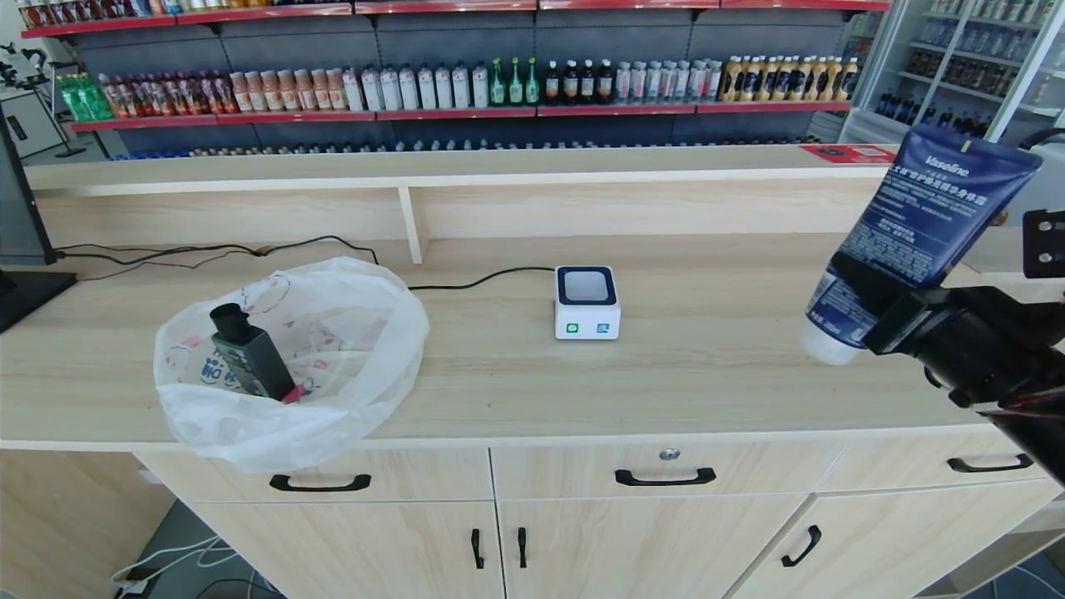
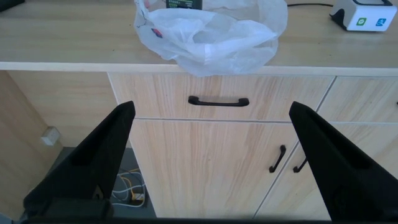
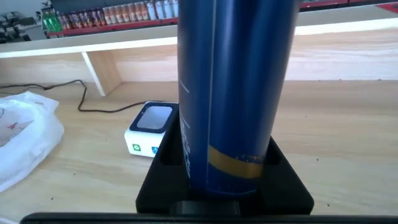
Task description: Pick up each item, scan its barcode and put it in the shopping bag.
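My right gripper (image 1: 865, 312) is shut on a blue lotion tube (image 1: 911, 229) with a white cap, held tilted above the right end of the counter. In the right wrist view the tube (image 3: 233, 93) stands between the black fingers (image 3: 163, 171). The white barcode scanner (image 1: 586, 301) sits mid-counter, left of the tube; it shows too as the scanner (image 3: 149, 129). The translucent shopping bag (image 1: 333, 349) lies at the counter's front left with a dark bottle (image 1: 250, 353) inside. My left gripper (image 2: 211, 168) hangs open below the counter front, facing the drawers under the bag (image 2: 211, 31).
A black cable (image 1: 478, 279) runs from the scanner toward the back left. A monitor base (image 1: 29, 291) stands at the far left. A raised wooden ledge (image 1: 466, 179) borders the counter's back. Drawers with black handles (image 1: 666, 477) line the front.
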{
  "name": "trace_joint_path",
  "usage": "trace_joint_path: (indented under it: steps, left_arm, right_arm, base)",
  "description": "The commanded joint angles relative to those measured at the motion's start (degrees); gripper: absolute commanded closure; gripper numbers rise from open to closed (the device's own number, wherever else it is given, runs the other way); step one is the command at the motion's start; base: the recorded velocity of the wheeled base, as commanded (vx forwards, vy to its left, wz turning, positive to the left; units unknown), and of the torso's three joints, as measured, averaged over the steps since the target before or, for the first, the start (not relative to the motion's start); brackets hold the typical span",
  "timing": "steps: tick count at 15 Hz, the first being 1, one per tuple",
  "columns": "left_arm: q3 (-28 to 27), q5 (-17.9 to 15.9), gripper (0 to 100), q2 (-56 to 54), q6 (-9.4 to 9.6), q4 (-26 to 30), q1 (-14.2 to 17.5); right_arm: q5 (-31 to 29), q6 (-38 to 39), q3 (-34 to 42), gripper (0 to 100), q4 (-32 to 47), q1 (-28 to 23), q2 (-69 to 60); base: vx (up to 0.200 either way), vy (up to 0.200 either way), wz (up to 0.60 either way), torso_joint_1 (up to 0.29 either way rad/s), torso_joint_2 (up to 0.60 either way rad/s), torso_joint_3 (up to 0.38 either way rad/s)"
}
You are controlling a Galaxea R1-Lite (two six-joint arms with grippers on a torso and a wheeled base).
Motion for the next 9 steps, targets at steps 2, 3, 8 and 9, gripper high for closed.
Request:
trace_joint_path:
  steps: [2,3,8,9]
  left_arm:
    - [0.00,0.02,0,-0.02,-0.62,-0.03,0.01]
    - [0.00,0.02,0,-0.02,-0.97,-0.03,0.01]
    - [0.00,0.10,0,-0.02,-2.03,-0.03,0.01]
    - [0.00,0.10,0,-0.02,-2.03,-0.03,0.01]
  right_arm:
    - [-2.77,-0.27,6.54,100,0.21,7.73,-10.35]
    - [-2.77,-0.35,7.42,100,0.30,7.82,-11.84]
    - [-1.72,-5.36,8.56,100,6.71,8.70,-21.34]
    - [-1.63,-5.54,9.09,100,7.68,9.14,-22.30]
  base:
    - [0.000,0.000,0.00,0.000,0.00,0.000]
    - [0.000,0.000,0.00,0.000,0.00,0.000]
    - [0.000,0.000,0.00,0.000,0.00,0.000]
    - [0.000,0.000,0.00,0.000,0.00,0.000]
